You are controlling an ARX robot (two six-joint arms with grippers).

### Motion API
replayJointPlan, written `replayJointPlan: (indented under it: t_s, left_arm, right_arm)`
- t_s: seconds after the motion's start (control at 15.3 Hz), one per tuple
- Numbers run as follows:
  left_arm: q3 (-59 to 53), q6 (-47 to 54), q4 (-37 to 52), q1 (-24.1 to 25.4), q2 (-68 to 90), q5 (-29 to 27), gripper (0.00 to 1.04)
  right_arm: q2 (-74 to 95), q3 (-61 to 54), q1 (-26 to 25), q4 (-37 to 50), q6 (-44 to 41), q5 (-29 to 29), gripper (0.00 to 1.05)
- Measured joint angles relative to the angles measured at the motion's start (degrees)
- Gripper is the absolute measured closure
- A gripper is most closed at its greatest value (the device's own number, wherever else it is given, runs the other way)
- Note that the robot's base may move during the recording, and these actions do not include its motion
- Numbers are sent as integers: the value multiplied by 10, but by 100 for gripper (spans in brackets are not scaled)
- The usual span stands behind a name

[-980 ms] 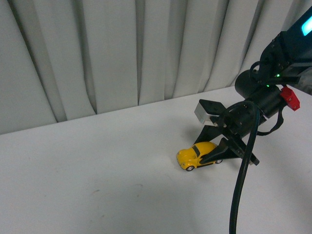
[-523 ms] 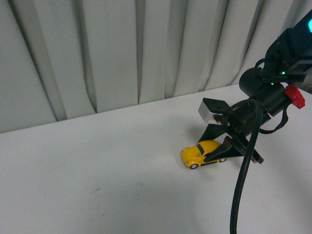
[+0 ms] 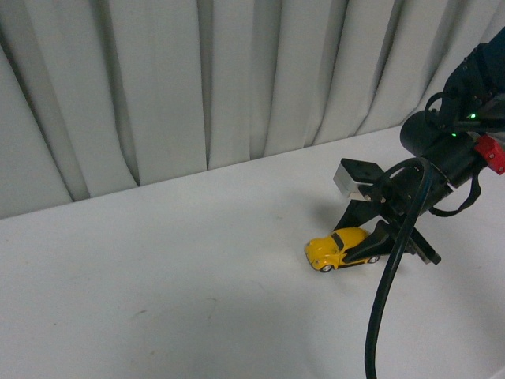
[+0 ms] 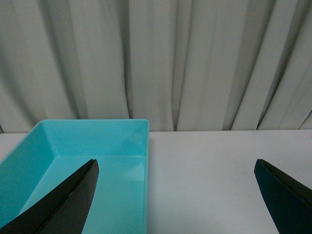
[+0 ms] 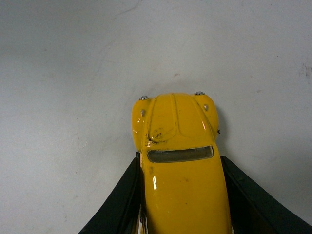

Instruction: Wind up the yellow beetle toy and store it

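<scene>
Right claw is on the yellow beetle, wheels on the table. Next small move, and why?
Probably drag the yellow beetle toy backward along the table to wind it: the right claw clamps its sides and its wheels rest on the surface.

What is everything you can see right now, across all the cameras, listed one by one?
yellow beetle toy: one, yellow, on the table, gripped at its sides
bin: one, turquoise, near the curtain, seen only in the left wrist view
table: one, white, under everything
curtain: one, pale grey, behind the table
cable: one, black, hanging along the right arm
right gripper: one, black, closed on the toy
left gripper: one, black, open, holding nothing
</scene>
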Motion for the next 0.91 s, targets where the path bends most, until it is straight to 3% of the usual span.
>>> replayJointPlan:
  t_s: [0.91]
  left_arm:
    - [0,0,0,0,0,0,7]
  right_arm:
    - [-42,-81,-95,22,-2,13,63]
